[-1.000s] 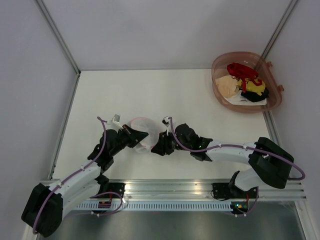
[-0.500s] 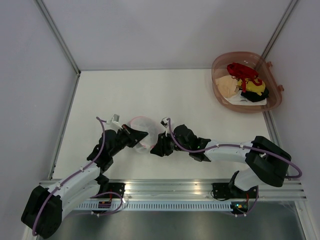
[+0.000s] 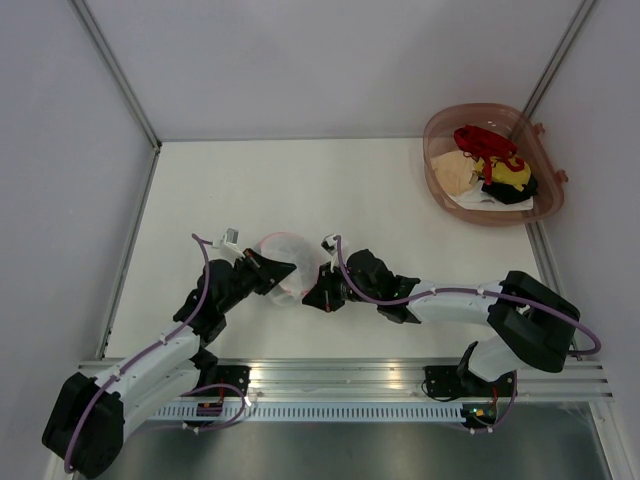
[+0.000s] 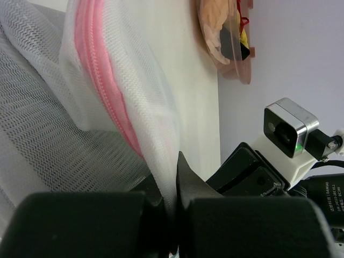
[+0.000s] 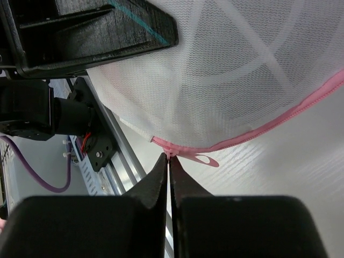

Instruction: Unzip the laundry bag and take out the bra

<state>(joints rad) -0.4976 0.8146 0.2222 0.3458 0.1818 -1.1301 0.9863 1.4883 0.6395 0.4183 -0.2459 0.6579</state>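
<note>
The laundry bag (image 3: 288, 262), a small white mesh pouch with a pink zipper rim, sits between my two grippers near the table's front middle. My left gripper (image 3: 272, 274) is shut on a fold of the bag's mesh (image 4: 156, 115), with the pink zipper (image 4: 102, 80) running just above its fingers. My right gripper (image 3: 312, 290) is shut on the pink zipper pull (image 5: 170, 152) at the bag's lower edge; a pink loop tab (image 5: 204, 159) hangs beside it. The bag (image 5: 226, 70) is closed along the part that shows. The bra is hidden.
A large pinkish-brown plastic basket (image 3: 440, 180) with red, yellow, black and beige items stands at the back right corner. Metal frame rails run along the table's left, right and near edges. The left arm's base and cables show in the right wrist view (image 5: 48, 115).
The right gripper and forearm have shifted slightly left toward the bag. The left arm and the bag have barely moved.
</note>
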